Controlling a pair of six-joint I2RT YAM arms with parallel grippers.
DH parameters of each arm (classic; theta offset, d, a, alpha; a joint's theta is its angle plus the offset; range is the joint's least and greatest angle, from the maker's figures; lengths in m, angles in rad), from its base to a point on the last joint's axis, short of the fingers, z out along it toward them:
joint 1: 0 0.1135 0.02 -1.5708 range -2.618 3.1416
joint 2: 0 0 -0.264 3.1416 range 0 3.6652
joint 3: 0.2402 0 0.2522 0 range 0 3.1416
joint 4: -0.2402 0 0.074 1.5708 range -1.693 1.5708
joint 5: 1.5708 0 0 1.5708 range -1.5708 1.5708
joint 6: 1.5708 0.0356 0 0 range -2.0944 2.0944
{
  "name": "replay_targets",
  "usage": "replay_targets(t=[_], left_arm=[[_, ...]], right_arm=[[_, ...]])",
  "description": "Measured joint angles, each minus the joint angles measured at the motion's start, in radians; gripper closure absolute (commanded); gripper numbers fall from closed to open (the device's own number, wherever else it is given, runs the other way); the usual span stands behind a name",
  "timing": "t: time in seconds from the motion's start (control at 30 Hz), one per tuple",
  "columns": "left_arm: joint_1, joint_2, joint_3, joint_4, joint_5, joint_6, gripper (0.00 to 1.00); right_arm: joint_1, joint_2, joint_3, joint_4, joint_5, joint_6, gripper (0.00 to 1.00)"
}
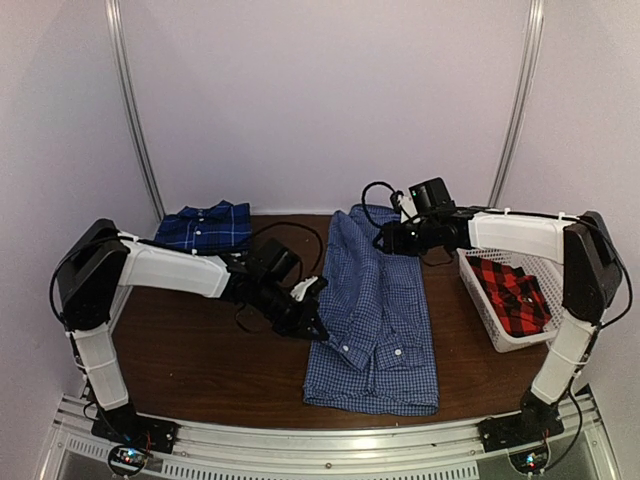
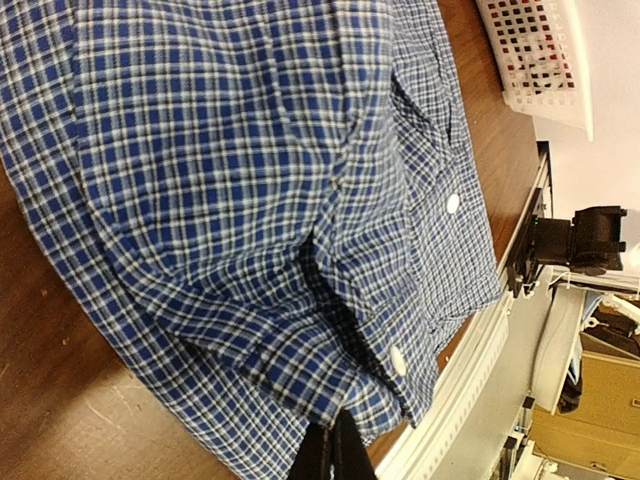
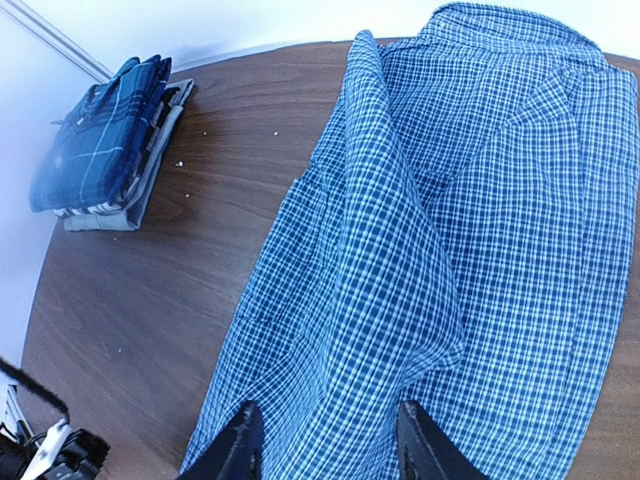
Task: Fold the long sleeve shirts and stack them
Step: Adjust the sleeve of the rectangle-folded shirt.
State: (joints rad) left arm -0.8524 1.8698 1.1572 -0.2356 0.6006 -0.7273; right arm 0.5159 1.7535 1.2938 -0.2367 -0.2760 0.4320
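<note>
The blue-and-white fine-check shirt (image 1: 375, 310) lies lengthwise mid-table, its sides folded in and its white buttons showing. My left gripper (image 1: 314, 324) is at the shirt's left edge. In the left wrist view its fingers (image 2: 335, 445) are pressed together, shut on a fold of the shirt (image 2: 250, 180) by a button. My right gripper (image 1: 388, 240) hovers over the shirt's far end. In the right wrist view it (image 3: 330, 432) stands open, with the cloth (image 3: 450, 220) lying under and between the tips. A darker blue plaid shirt (image 1: 205, 225) sits folded at the back left. A red-and-black plaid shirt (image 1: 510, 292) lies in the basket.
A white slatted basket (image 1: 480, 300) stands at the table's right side. The folded dark shirt (image 3: 100, 150) rests on other folded cloth. Black cables trail across the table's back middle (image 1: 300, 235). A metal rail (image 1: 330, 450) runs along the near edge.
</note>
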Motion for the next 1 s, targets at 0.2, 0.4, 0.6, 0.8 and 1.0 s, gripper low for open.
replay_targets(t=[0.2, 0.4, 0.6, 0.8, 1.0], left_arm=[[-0.043, -0.040, 0.021, -0.002, -0.043, 0.023, 1.00], [-0.065, -0.091, 0.044, -0.006, -0.105, 0.029, 1.00], [-0.073, -0.116, 0.089, -0.006, -0.144, 0.049, 1.00], [-0.101, -0.145, 0.112, -0.005, -0.179, 0.068, 1.00], [-0.105, -0.149, 0.120, -0.017, -0.201, 0.075, 1.00]], right_arm=[[-0.014, 0.089, 0.057, 0.018, -0.002, 0.002, 0.60], [-0.018, 0.095, 0.056, 0.038, -0.039, 0.013, 0.58], [-0.018, 0.125, 0.076, 0.048, -0.069, 0.011, 0.57], [-0.019, 0.249, 0.161, 0.051, -0.099, 0.010, 0.54], [-0.042, 0.363, 0.262, 0.049, -0.129, 0.014, 0.50]])
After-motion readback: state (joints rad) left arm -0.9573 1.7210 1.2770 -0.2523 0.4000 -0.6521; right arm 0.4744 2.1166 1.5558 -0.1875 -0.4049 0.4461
